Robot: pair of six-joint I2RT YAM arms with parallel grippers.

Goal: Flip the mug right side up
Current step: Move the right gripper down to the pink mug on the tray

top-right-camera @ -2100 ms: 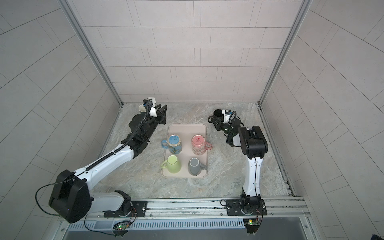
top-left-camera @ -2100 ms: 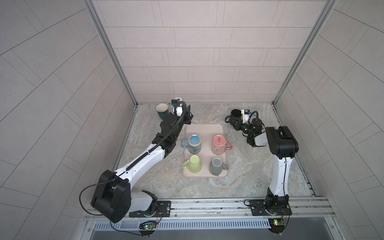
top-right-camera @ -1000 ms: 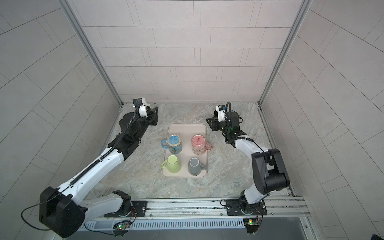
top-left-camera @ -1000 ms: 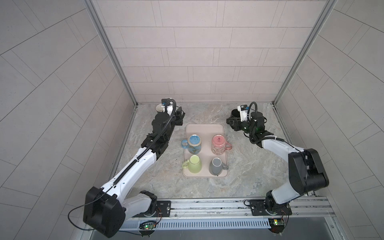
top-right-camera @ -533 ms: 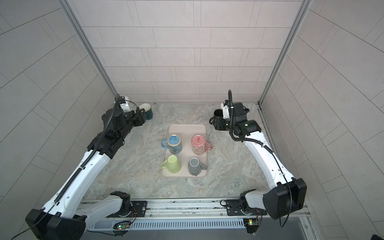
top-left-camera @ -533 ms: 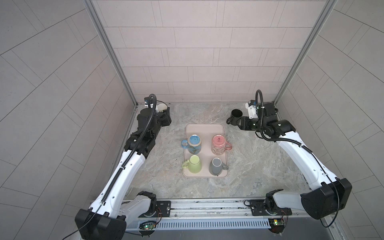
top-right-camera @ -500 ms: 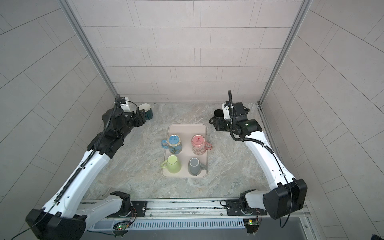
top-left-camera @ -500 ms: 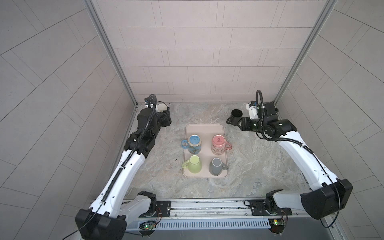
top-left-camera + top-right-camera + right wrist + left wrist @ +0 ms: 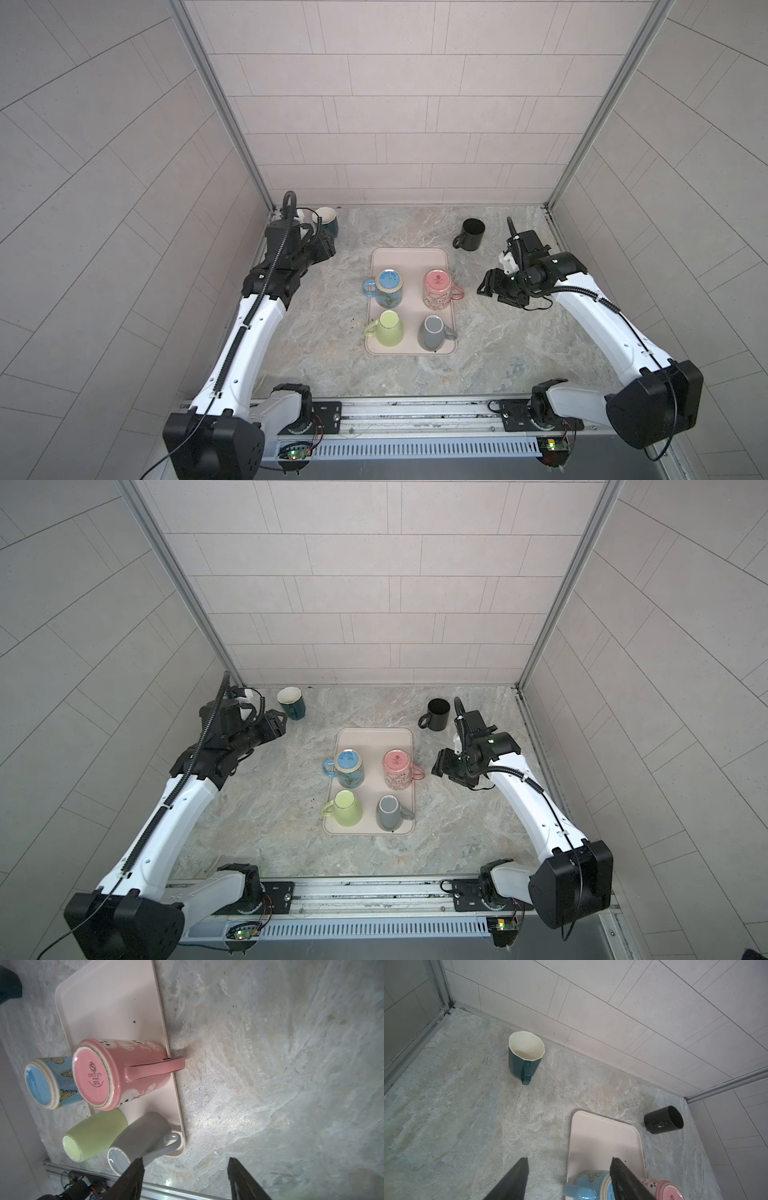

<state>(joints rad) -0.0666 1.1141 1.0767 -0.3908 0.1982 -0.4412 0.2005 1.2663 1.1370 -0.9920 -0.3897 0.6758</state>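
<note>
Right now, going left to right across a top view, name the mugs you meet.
In a top view: dark teal mug → blue mug → pink mug → black mug. The green mug and grey mug share those middle columns, so they are left out.

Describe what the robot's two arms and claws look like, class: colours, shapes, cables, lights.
The left arm and right arm match: white shells on the long links, boxy black joints, black wrists. A ribbed black cable runs along each. The left claw and right claw are black, with flat, tapering fingers. A small green light glows on the right wrist.
</note>
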